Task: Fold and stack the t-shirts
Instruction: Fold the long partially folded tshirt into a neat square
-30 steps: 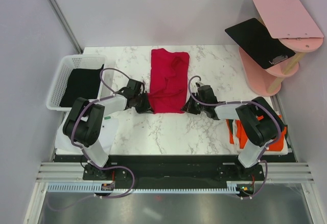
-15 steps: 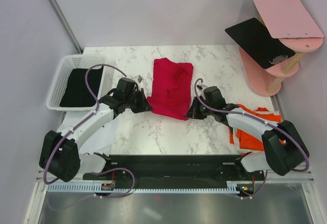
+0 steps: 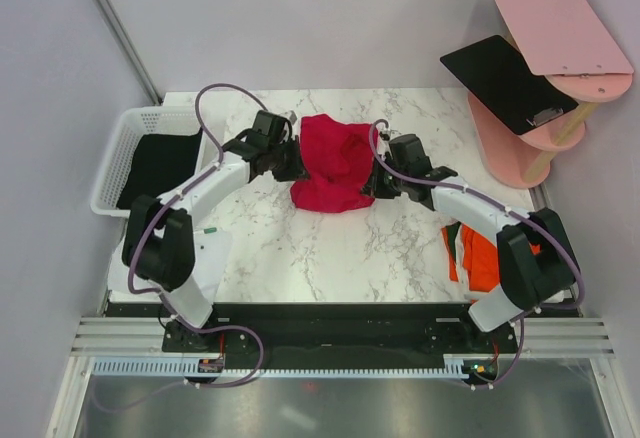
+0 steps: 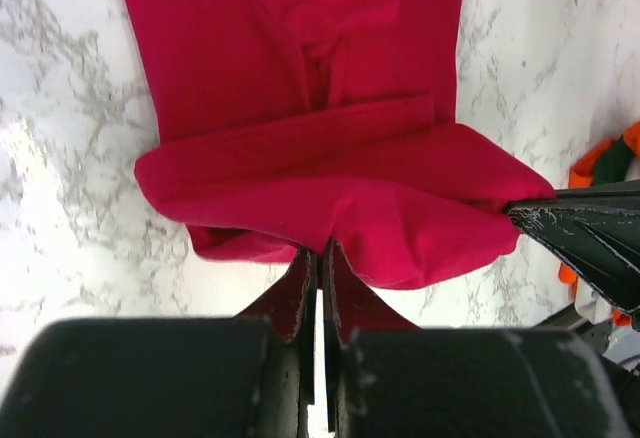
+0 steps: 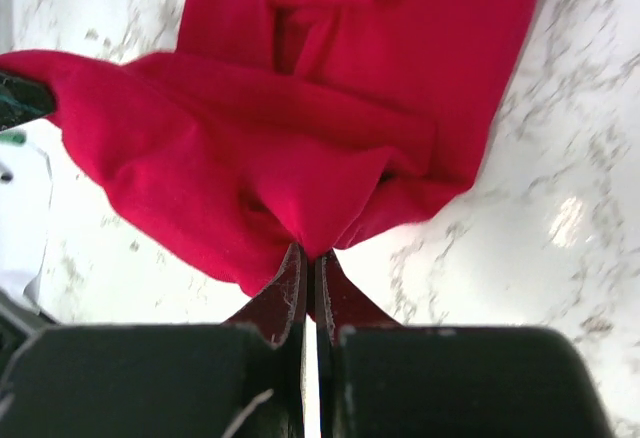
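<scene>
Red shirt (image 3: 333, 163): lying in the middle of the table (image 3: 300, 248), its long way running from the arms toward the back.
Left gripper (image 3: 287, 161): squeezing shut on the left corner of the shirt's near edge.
Right gripper (image 3: 377, 182): pinching shut on the right corner of that edge.
Which way: the flat part is lying just ahead of both grippers, toward the back. Each arm is holding its own side, so neither is nearer.
What is changing: a second ago the shirt was lying long and flat. Now both grippers are sitting farther back, and the near half is curling up over the far half.
Other shirts: a black shirt (image 3: 160, 163) is sitting in the white basket (image 3: 113, 163); orange shirts (image 3: 478, 258) are waiting by the right arm.
</scene>
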